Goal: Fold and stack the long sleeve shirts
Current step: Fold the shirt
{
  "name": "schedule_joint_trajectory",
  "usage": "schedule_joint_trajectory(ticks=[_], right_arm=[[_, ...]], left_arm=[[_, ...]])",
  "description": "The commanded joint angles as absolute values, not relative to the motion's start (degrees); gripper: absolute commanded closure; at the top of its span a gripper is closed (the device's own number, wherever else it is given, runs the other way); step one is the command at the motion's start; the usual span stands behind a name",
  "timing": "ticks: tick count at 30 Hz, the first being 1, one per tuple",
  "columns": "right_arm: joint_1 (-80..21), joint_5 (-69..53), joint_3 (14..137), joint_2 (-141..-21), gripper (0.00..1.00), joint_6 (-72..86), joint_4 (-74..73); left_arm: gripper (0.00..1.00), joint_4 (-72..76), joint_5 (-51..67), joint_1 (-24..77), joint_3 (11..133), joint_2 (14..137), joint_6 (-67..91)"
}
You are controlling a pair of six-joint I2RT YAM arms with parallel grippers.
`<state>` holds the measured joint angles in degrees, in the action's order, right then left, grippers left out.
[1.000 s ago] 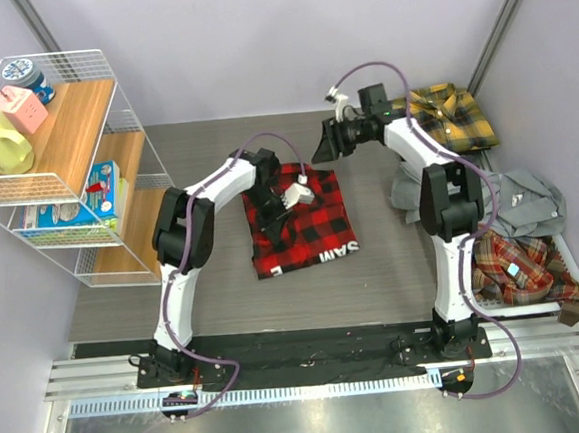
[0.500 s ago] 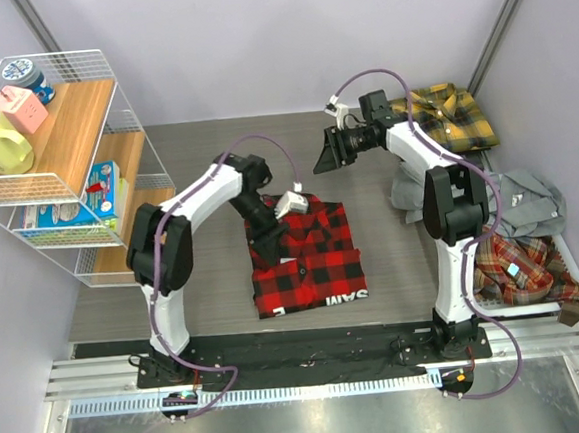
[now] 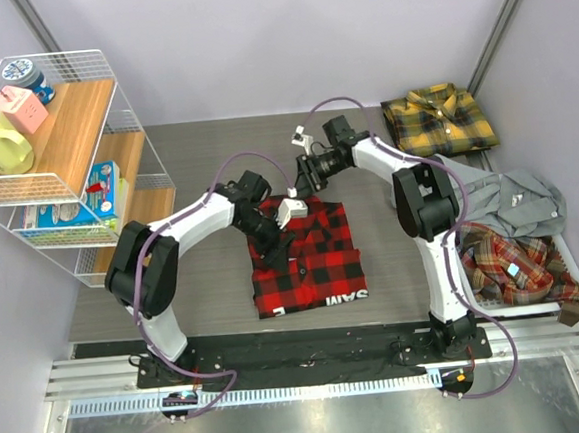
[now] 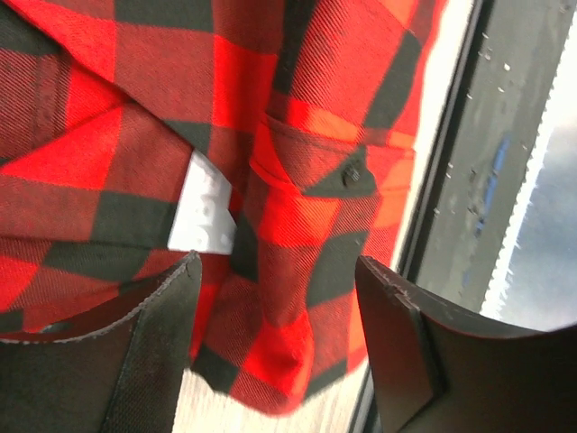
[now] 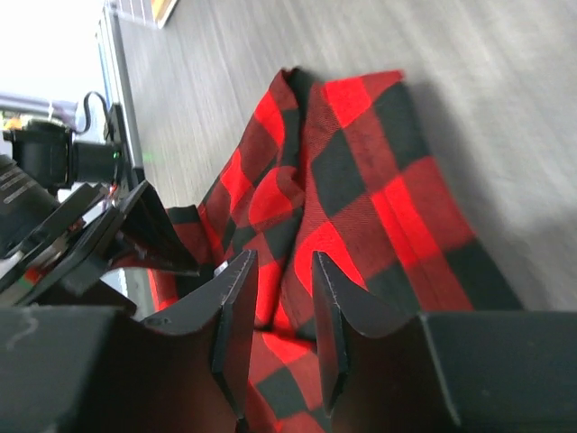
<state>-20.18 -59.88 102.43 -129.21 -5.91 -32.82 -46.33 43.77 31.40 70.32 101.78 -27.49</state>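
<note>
The red-and-black check flannel shirt with white lettering (image 3: 318, 264) lies folded on the grey tabletop (image 3: 194, 149). My left gripper (image 4: 278, 266) hangs released over its chest pocket. My right gripper (image 5: 281, 260), jaws narrowly parted and empty, hovers at its far edge.

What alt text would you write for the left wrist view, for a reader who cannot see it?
A red-and-black check shirt fills most of the view, its pocket flap buttoned and a white patch showing beside it. The left gripper stands open at the bottom, its two dark fingers apart over the cloth.
</note>
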Motion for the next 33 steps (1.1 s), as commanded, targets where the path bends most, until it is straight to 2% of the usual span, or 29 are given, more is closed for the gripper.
schedule_joint_trajectory(ticks=[1,4,8,15,16,19,25,33], right_arm=[[-22.06,-62.75,104.77,-131.39,0.65,-6.5,-31.91],[-22.41,-62.49,104.59,-132.62,0.67,-7.12,-32.25],[-22.41,-61.26,103.89,-133.94,0.69,-9.31,-33.48],[-22.41,-60.12,103.62,-134.74,0.71,-14.5,-38.05],[-22.41,-60.12,103.62,-134.65,0.71,-15.2,-38.32],[-22.41,-59.68,103.54,-134.65,0.72,-16.08,-39.2],[-22.41,-59.5,103.54,-135.0,0.73,-18.89,-41.92],[-22.41,-59.5,103.54,-134.91,0.74,-21.0,-44.03]], left_arm=[[0.32,-35.87,43.07,32.25,68.82,101.69,-24.0],[0.37,-34.63,42.71,32.69,68.9,103.0,-23.99],[0.59,-36.03,44.03,33.13,70.4,104.67,-25.05],[0.76,-42.1,46.23,33.13,74.7,107.23,-26.98],[0.85,-42.53,46.4,33.13,75.32,107.31,-27.16],[0.99,-45.42,47.46,33.05,77.07,107.49,-27.86],[1.0,-53.86,49.13,31.47,83.66,108.98,-30.41],[1.0,-56.51,47.38,28.22,91.92,112.94,-31.55]])
